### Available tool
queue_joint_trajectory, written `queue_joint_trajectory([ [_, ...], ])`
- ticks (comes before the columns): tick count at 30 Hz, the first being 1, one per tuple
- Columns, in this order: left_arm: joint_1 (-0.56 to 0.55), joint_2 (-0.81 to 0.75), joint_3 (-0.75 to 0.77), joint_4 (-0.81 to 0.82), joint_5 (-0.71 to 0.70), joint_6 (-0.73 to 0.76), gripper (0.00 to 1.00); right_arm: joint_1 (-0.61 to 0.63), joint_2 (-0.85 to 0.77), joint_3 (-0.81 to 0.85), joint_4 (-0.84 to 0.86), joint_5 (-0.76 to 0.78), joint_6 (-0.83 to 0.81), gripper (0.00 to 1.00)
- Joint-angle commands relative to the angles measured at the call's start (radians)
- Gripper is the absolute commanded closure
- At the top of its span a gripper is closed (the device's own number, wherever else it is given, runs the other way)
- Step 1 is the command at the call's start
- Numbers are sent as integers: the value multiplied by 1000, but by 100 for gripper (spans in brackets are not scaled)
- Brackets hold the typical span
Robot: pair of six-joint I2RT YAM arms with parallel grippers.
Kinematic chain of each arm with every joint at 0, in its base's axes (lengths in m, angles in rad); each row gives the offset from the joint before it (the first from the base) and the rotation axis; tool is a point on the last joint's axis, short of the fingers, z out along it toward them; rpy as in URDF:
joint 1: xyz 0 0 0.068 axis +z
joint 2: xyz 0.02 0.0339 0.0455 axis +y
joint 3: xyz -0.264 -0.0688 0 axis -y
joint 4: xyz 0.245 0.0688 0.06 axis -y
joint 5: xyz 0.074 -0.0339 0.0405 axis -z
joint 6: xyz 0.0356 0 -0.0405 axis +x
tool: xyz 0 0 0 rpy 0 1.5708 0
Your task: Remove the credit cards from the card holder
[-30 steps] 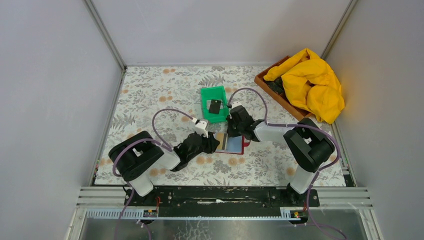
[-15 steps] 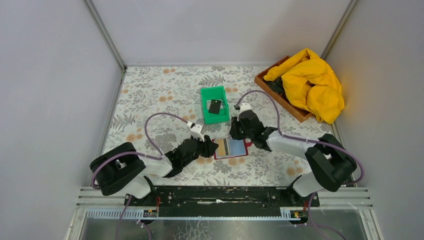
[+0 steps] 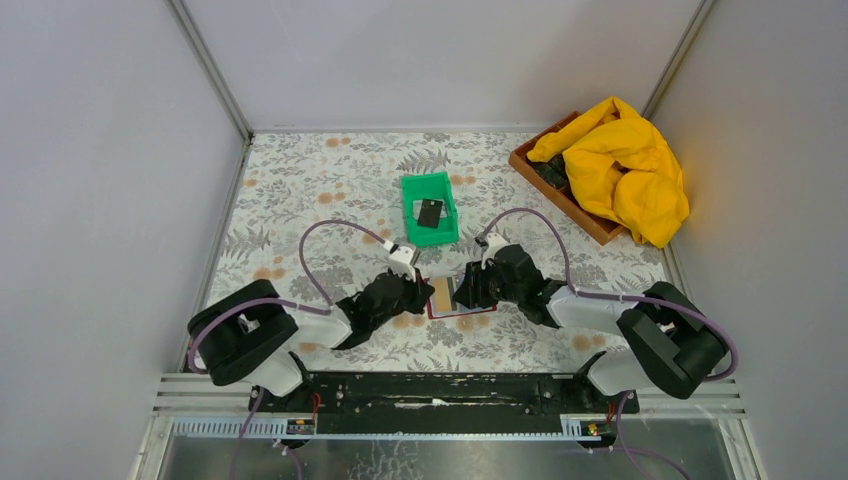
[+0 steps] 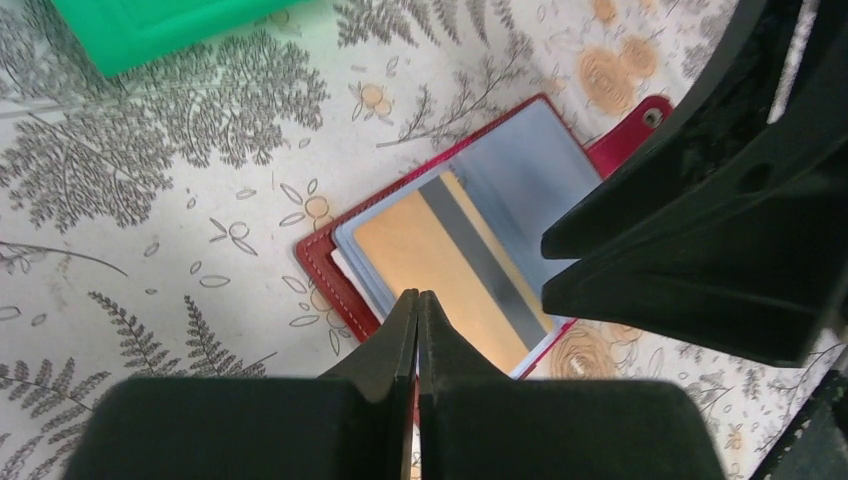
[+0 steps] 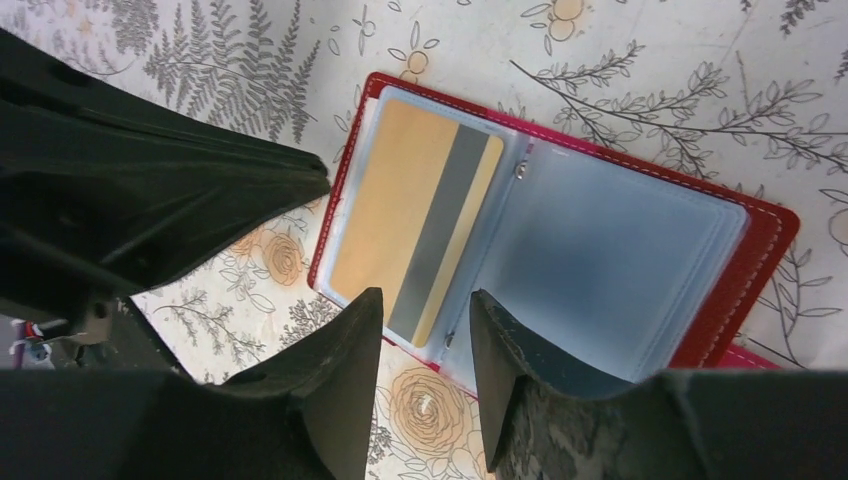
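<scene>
The dark red card holder [image 5: 760, 250] lies open on the flowered table, also seen from above [image 3: 463, 312]. A gold-tan credit card [image 5: 400, 215] with a grey stripe sits in its left pale blue sleeve [image 4: 430, 250]. The right sleeve [image 5: 610, 265] looks empty. My left gripper [image 4: 417, 297] is shut, its tips over the near edge of the gold card's page; nothing shows between them. My right gripper [image 5: 425, 300] is open, its fingers straddling the holder's edge by the stripe and the spine, touching no card. A black card [image 3: 430, 212] lies in the green bin [image 3: 412, 190].
The green bin's corner [image 4: 150, 25] shows just beyond the holder. A wooden tray [image 3: 535, 170] with a yellow cloth [image 3: 620, 165] stands at the back right. The two grippers [image 3: 420, 292] [image 3: 470, 285] almost meet over the holder. Grey walls close in three sides.
The left gripper has closed at the holder's edge. The right gripper has opened and moved toward the near side, over the holder. The gold card's page now shows.
</scene>
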Motion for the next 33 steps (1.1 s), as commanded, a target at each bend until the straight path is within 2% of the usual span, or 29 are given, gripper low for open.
queue_joint_trajectory([
  [1, -5, 45, 16, 23, 23, -6, 100, -2, 0, 1, 101, -56, 32, 57],
  [5, -5, 55, 13, 12, 33, -10, 100, -6, 11, -10, 129, -49, 50, 64],
  [8, -5, 55, 1, 9, 33, -17, 100, -16, 25, -12, 135, -48, 54, 65],
  [21, -6, 108, -23, 44, 36, -48, 100, -33, 111, -4, 166, -85, 55, 55],
  [33, -5, 149, -16, 62, 42, -54, 100, -34, 83, -31, 258, -166, 78, 59],
])
